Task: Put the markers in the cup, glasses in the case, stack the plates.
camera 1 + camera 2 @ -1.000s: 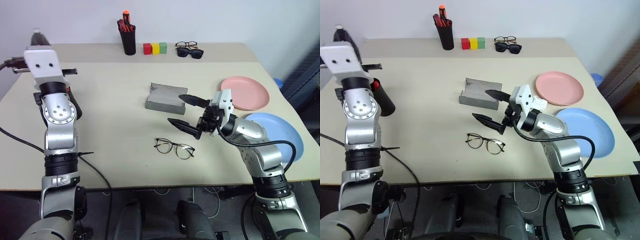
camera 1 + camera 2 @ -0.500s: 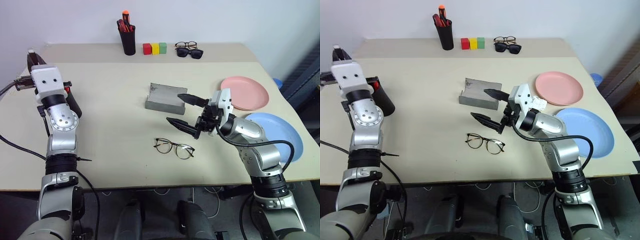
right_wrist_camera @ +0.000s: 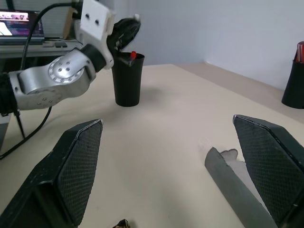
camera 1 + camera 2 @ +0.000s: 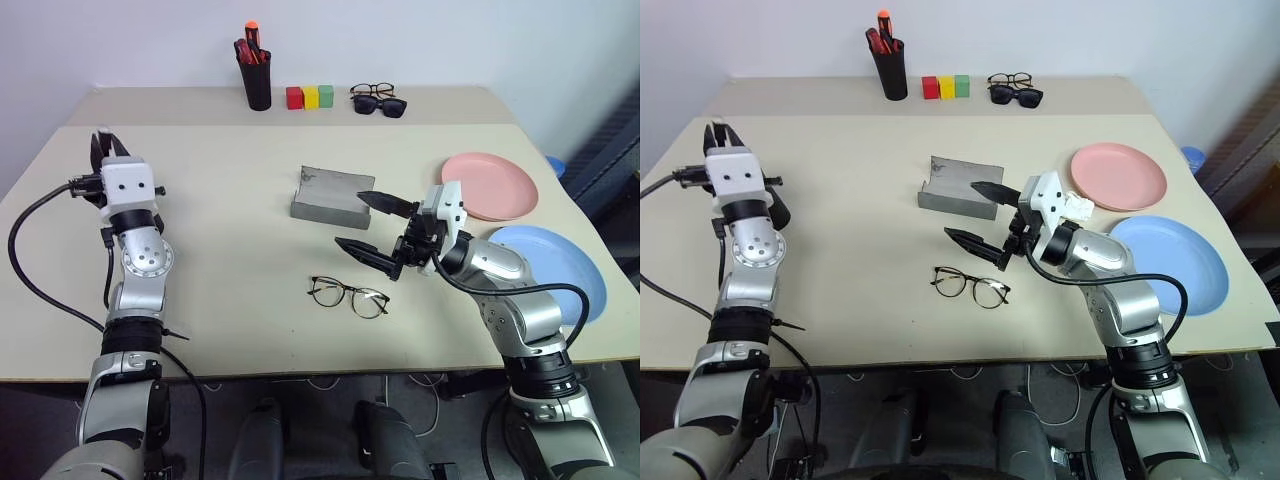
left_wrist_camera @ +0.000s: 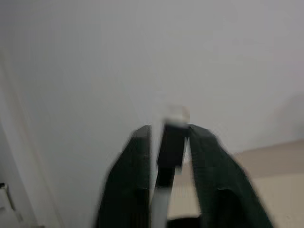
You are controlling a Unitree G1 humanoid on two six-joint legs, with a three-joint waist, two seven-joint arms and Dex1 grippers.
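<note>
Black marker [image 5: 170, 142] is gripped by the left end effector [image 3: 124, 29] above the cup [image 3: 128, 80]. It should be released only when centred. The right end effector [image 4: 372, 226] stands wide open, empty.

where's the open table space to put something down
Widest bare patch: between the cup by the left tool and the case. Another: the front edge left of the glasses. Crowded: around the right tool, plates, and the back row of blocks.

two plates [image 4: 490, 186], three glasses [image 4: 348, 296], three blocks [image 4: 310, 96]
</note>
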